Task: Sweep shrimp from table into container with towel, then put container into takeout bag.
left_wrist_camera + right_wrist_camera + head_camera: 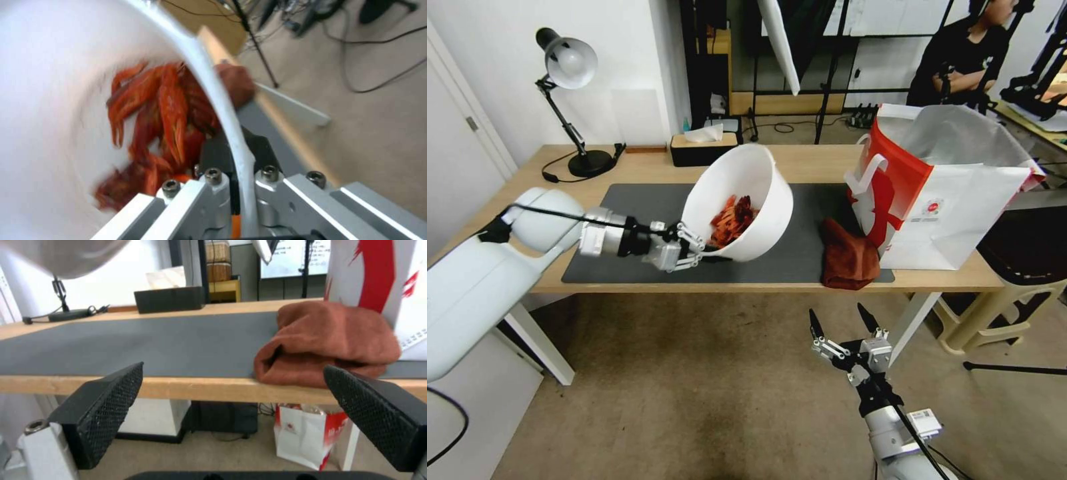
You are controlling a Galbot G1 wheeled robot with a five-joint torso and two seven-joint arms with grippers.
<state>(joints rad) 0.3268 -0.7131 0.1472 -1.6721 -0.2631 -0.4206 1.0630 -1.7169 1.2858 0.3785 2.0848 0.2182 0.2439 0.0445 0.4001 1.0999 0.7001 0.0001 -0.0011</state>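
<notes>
My left gripper [706, 249] is shut on the rim of the white container [764, 193], which it holds tilted above the dark mat of the table [647, 167]. Red-orange shrimp [732, 219] are heaped inside it. In the left wrist view the rim [209, 83] passes between the jaws and the shrimp [164, 110] lie against the wall. The rust-red towel [847, 257] is bunched at the table's front edge, beside the upright takeout bag [954, 200]. My right gripper [842, 321] is held open just in front of the table's edge, pointing at the towel [329, 340].
A black tissue box [704, 148] and a desk lamp [568, 100] stand at the back of the table. A beige stool [1014, 293] is at the right end. A second small bag [309, 433] sits on the floor under the table.
</notes>
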